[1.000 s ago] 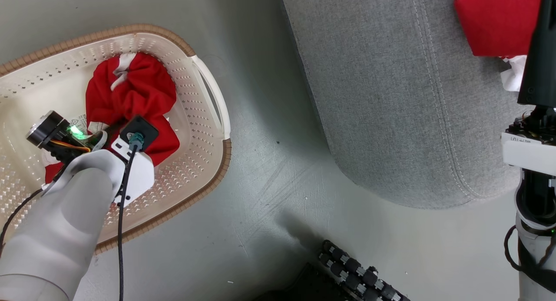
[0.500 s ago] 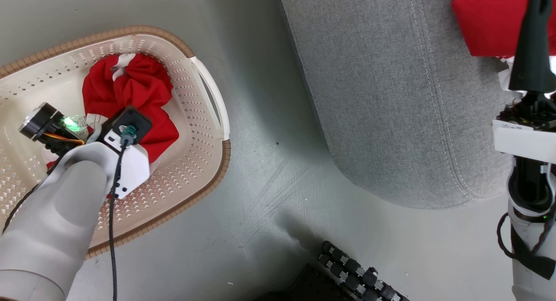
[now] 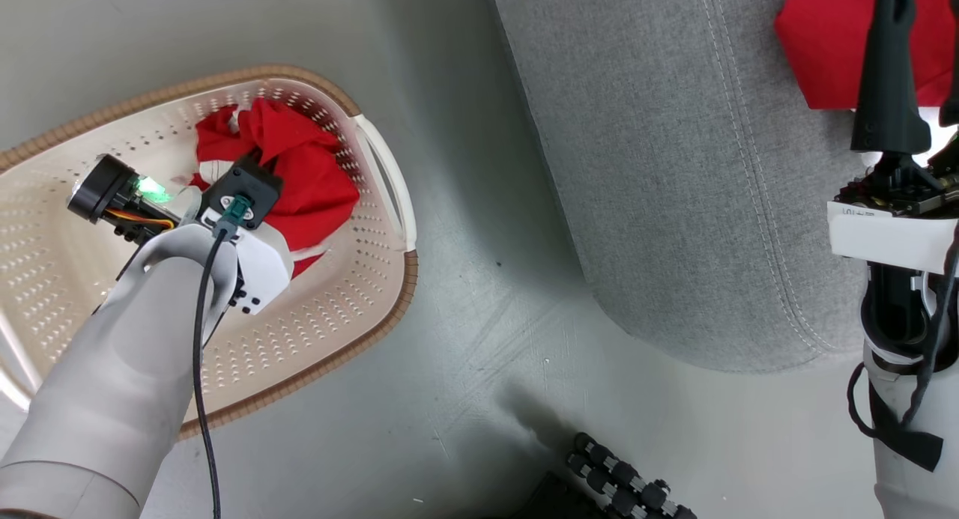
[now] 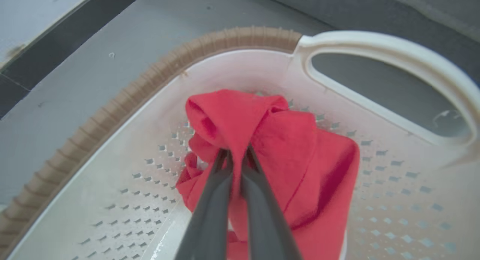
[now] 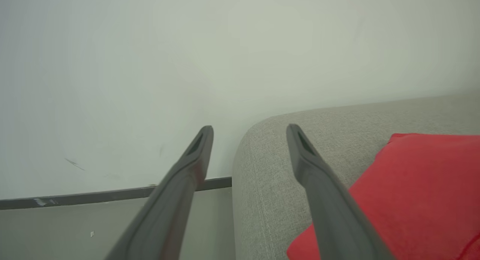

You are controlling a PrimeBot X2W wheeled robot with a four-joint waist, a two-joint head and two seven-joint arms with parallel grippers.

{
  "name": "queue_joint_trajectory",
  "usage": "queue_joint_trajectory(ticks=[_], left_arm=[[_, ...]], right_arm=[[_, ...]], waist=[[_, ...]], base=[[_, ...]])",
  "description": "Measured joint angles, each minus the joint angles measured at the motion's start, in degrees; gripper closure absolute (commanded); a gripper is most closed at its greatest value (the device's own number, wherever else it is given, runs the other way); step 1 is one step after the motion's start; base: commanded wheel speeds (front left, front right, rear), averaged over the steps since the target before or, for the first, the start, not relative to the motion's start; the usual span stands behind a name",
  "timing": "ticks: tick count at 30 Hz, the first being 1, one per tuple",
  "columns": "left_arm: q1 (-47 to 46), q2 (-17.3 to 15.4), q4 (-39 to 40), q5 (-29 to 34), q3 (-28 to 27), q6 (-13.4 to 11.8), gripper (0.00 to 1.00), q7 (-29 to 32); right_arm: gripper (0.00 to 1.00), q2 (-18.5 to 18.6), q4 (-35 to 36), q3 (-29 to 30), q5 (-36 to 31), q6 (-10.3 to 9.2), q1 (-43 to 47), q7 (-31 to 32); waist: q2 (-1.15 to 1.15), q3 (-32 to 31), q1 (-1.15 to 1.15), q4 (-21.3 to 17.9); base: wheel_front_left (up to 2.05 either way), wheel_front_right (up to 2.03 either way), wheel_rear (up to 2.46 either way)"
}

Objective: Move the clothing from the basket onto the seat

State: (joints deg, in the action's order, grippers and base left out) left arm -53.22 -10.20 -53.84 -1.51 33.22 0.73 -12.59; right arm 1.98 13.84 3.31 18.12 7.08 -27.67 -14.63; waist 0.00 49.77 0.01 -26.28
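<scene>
left gripper [image 4: 236, 155] pinching the red clothing [image 4: 300, 170] in the basket [image 4: 142, 91], maybe lifted a bit, right gripper [image 5: 249, 136] spread wide above the sofa [image 5: 262, 185], another red garment [image 5: 412, 185] there

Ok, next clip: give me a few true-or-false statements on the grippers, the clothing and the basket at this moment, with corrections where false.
1. The left gripper is shut on red clothing inside the basket. True.
2. The right gripper is clamped on a garment. False: its fingers stand apart and hold nothing.
3. A red garment lies on the seat. True.
4. The basket stands on the seat. False: it stands on the floor beside the seat.
</scene>
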Motion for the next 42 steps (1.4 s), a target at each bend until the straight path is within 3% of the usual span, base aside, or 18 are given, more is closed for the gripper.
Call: queue_joint_trajectory(ticks=[15,37,42], left_arm=[[3.7,0.2,11.5,-6.4,-6.7,-2.1,1.0,-1.5],[11.6,-1.1,27.3,-12.1,-10.4,-1.0,1.0,-1.7],[13.4,-1.6,29.8,-12.5,-10.4,-0.4,1.0,-1.7]], right_arm=[[0.0,0.1,-3.4,-2.2,-4.8,0.0,-0.8,0.0],[0.0,0.5,-11.0,-8.7,-12.2,0.0,1.8,0.0],[0.0,2.4,-12.6,-10.4,-14.2,0.0,3.2,0.0]], waist=[[0.0,-6.2,0.0,4.6],[0.0,-19.2,0.0,11.3],[0.0,-22.9,0.0,12.6]], base=[[0.0,0.0,0.0],[0.0,0.0,0.0],[0.0,0.0,0.0]])
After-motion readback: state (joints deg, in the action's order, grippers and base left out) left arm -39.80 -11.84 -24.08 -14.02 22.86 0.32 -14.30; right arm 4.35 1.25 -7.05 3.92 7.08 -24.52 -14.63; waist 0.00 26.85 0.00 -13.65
